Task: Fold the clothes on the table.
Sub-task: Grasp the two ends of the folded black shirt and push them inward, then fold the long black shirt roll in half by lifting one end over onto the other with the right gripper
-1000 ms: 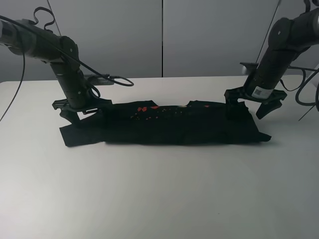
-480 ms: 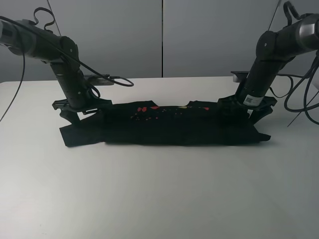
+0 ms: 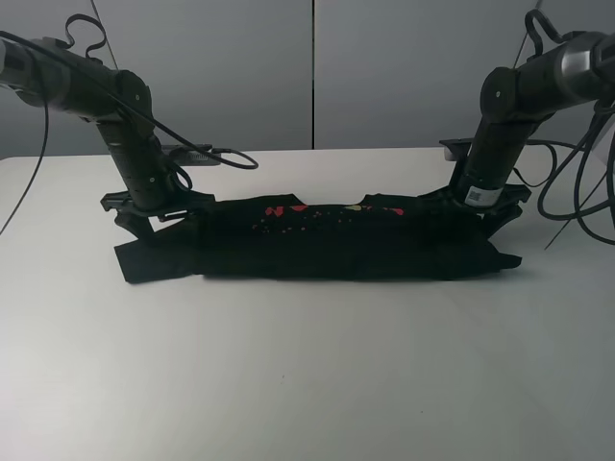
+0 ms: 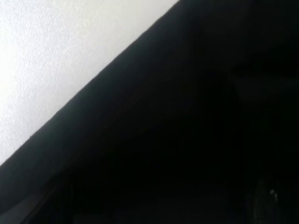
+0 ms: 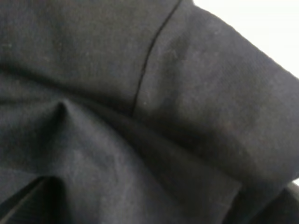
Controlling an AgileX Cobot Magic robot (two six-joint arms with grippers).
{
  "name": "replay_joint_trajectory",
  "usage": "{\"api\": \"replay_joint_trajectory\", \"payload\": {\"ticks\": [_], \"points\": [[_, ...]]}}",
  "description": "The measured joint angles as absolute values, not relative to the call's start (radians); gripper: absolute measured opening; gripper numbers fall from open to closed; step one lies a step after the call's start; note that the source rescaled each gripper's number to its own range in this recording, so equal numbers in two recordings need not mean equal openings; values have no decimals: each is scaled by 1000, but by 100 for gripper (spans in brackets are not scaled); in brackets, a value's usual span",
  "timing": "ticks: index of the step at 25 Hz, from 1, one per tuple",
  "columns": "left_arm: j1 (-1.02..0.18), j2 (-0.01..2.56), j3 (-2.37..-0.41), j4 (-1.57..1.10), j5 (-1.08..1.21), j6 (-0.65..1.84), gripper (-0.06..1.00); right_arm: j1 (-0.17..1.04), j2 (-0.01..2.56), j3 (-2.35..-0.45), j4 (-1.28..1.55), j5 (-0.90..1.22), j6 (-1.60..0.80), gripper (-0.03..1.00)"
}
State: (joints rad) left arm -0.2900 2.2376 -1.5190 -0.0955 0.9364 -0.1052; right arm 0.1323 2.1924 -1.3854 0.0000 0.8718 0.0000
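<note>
Where it lies near the middle of the table, somewhat toward the far side, the black short-sleeved cotton T-shirt (image 3: 346, 245) is gathered into a long, low band running left to right, with its near edge fairly straight. Along the band's far edge, close to the centre, red and yellow printed characters (image 3: 288, 209) show on the fabric. At the left end a flat flap of cloth sticks out toward the near side, and the right end tapers to a small point. The large white smooth-topped table (image 3: 307, 365) carries the shirt and reaches well beyond it on every side. The left tool (image 3: 144, 213) is down on the far left corner of the band and the right tool (image 3: 473, 209) is down on the far right corner, both touching the cloth; both are spread wide and neither is pinching. The left wrist view is mostly filled by dark shirt (image 4: 187, 130) with a wedge of table (image 4: 56, 51) beside it. The right wrist view is filled by creased shirt fabric (image 5: 117, 116) crossed by a stitched seam (image 5: 147, 70), with a sliver of table (image 5: 261, 23) at one corner. A black cable (image 3: 216, 154) loops from the left arm over the far side of the table, and grey wall panels (image 3: 404, 67) stand behind it.
</note>
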Motion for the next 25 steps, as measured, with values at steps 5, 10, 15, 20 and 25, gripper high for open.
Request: {"api": "replay_joint_trajectory", "payload": {"ticks": [5, 10, 15, 20, 25], "points": [[-290, 2238, -1519, -92, 937, -103, 99, 136, 2206, -1397, 20, 872, -18, 58], [-290, 2238, -1519, -92, 937, -103, 99, 139, 2208, -1399, 77, 872, -66, 26], [-290, 2238, -1519, -90, 937, -103, 99, 139, 2210, -1399, 95, 874, -97, 16], [-290, 2238, -1519, -90, 937, -103, 99, 139, 2208, -1399, 97, 874, -104, 16], [-290, 2238, -1519, -88, 937, -103, 99, 139, 2190, -1395, 119, 876, -123, 16]]}}
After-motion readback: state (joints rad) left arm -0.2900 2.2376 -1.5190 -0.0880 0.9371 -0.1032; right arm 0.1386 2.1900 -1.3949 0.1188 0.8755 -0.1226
